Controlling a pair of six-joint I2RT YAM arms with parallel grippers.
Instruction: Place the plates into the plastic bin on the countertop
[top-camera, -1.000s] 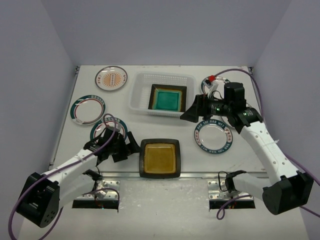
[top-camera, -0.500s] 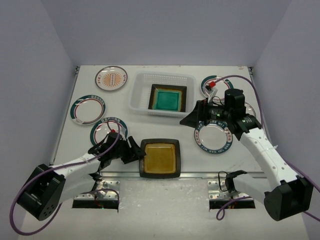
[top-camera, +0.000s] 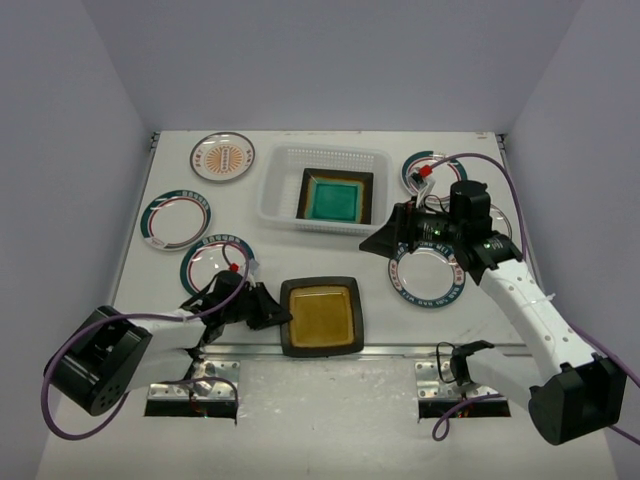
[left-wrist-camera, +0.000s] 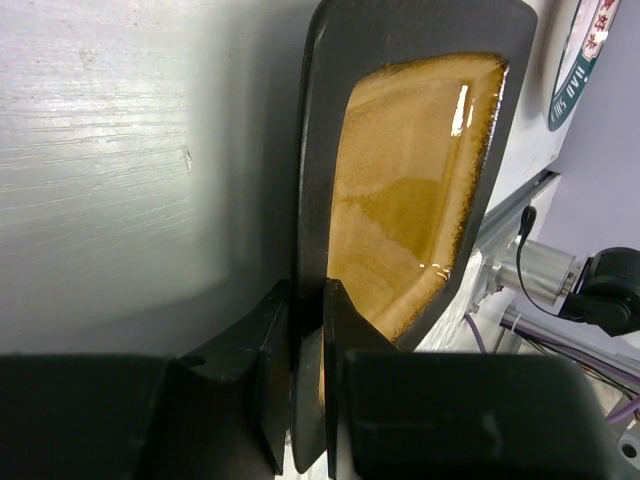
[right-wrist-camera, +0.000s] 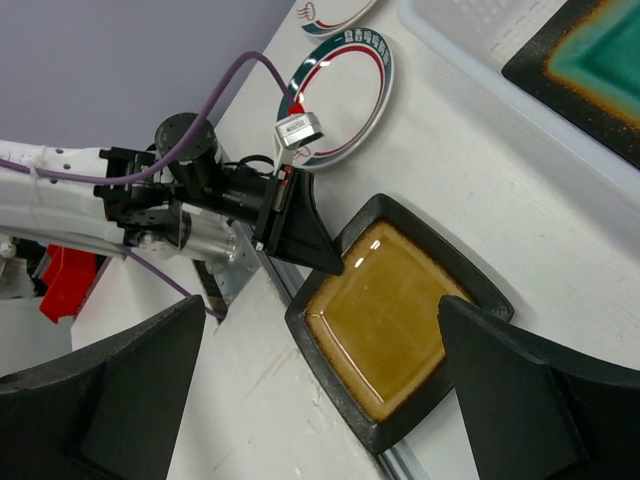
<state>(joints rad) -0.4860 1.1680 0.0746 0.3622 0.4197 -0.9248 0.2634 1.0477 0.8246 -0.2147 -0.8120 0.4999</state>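
An amber-centred square plate (top-camera: 320, 316) lies flat near the front edge of the countertop (top-camera: 500, 215). My left gripper (top-camera: 278, 312) is shut on its left rim. In the left wrist view the dark rim of this plate (left-wrist-camera: 410, 190) is pinched between both fingers of the left gripper (left-wrist-camera: 308, 300). A teal-centred square plate (top-camera: 336, 198) lies inside the plastic bin (top-camera: 275, 185). My right gripper (top-camera: 378, 238) hangs open beside the bin's right front corner, holding nothing. In the right wrist view the right gripper (right-wrist-camera: 320, 305) is high above the amber plate (right-wrist-camera: 390, 320).
Round patterned plates lie at back left (top-camera: 222, 156), left (top-camera: 176, 218), left of centre (top-camera: 215, 262), right (top-camera: 428, 272) and back right (top-camera: 432, 172). A metal rail (top-camera: 400, 350) runs along the countertop's front edge, close to the amber plate.
My left gripper has moved right to the amber plate's left rim and closed on it. The right arm has drifted slightly toward the front, still open.
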